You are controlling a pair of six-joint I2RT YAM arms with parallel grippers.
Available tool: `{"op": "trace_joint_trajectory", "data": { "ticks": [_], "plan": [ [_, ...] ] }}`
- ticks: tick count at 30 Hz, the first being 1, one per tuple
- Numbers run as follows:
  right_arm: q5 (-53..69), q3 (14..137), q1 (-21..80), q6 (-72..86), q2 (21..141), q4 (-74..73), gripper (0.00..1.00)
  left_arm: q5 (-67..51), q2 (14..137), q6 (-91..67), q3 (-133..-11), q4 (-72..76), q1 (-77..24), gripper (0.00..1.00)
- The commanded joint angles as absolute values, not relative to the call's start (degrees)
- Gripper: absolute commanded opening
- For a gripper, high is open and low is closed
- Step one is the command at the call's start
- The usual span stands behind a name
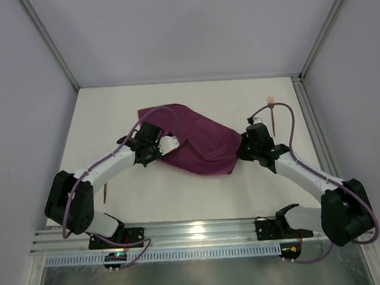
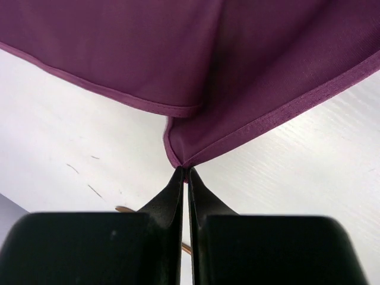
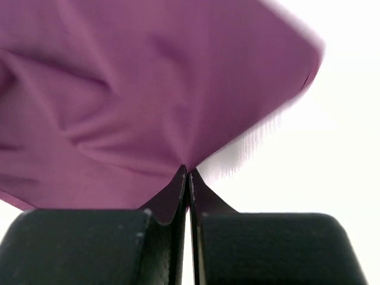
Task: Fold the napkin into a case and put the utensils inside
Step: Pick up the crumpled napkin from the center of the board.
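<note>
The maroon-purple napkin [image 1: 196,142] hangs rumpled between both arms over the middle of the table. My left gripper [image 1: 167,145] is shut on its left corner, which shows hemmed at my fingertips in the left wrist view [image 2: 184,160]. My right gripper [image 1: 242,151] is shut on its right edge; the cloth fans out from the tips in the right wrist view [image 3: 148,101]. A copper-coloured utensil [image 1: 274,117] lies at the back right beyond the right gripper. Another thin utensil [image 1: 106,194] lies near the left arm. A copper piece shows under my left fingers [image 2: 126,209].
White walls enclose the table on the left, back and right. A metal rail [image 1: 194,234] runs along the near edge by the arm bases. A purple cable [image 1: 290,122] loops above the right arm.
</note>
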State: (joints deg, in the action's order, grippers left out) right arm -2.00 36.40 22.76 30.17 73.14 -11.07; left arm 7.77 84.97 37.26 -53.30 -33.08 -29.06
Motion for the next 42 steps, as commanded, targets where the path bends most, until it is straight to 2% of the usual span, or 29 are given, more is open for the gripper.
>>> {"op": "trace_joint_trajectory", "data": {
  "ticks": [1,6,10,14,21,22,24,25,28,29,35,42],
  "plan": [
    [-7.46,44.46,23.11,24.18,63.4,-23.0,0.04,5.02,80.26,34.11,-56.69,-38.14,-28.83,0.0],
    [-8.61,56.57,23.29,18.9,56.87,-40.91,0.04,1.41,76.38,32.61,-59.49,-44.54,-28.83,0.0],
    [-2.83,64.93,23.29,15.83,57.21,-48.5,0.04,1.05,75.67,31.2,-62.31,-47.72,-28.83,0.0],
    [4.91,70.39,23.47,12.23,66.51,-51.59,0.04,4.3,75.85,29.88,-63.19,-46.76,-28.83,0.0],
    [11.25,79.87,26.53,11.51,93.81,-44.65,0.05,8.17,79.62,27.87,-62.31,-40.35,-24.54,0.0],
    [11.34,81.63,29.15,11.6,96.39,-44.21,0.15,8.0,80.24,27.77,-62.4,-39.82,-23.91,0.0],
    [13.35,85.5,31.45,11.69,100.7,-39.85,0.22,7.65,81.47,27.77,-62.4,-38.68,-22.42,0.0],
    [16.49,86.04,32.6,12.56,103.94,-37.64,0.33,7.47,82.17,27.77,-62.14,-38.32,-22.06,0.0],
    [20.65,87.89,32.7,14.23,107.65,-31.48,0.43,7.21,83.49,27.51,-61.96,-37.53,-21.36,0.0],
    [20.05,87.72,32.7,14.5,107.4,-29.81,0.5,7.03,83.67,27.51,-61.88,-37.44,-21.18,0.0],
    [13.99,77.47,32.26,13.18,94.87,-22.6,0.73,5.63,84.46,27.77,-61.35,-36.39,-18.02,0.0],
    [10.38,61.1,32.08,13.53,76.22,-16.79,0.75,4.66,86.57,26.98,-61.96,-35.95,-15.91,0.0]
  ]
}}
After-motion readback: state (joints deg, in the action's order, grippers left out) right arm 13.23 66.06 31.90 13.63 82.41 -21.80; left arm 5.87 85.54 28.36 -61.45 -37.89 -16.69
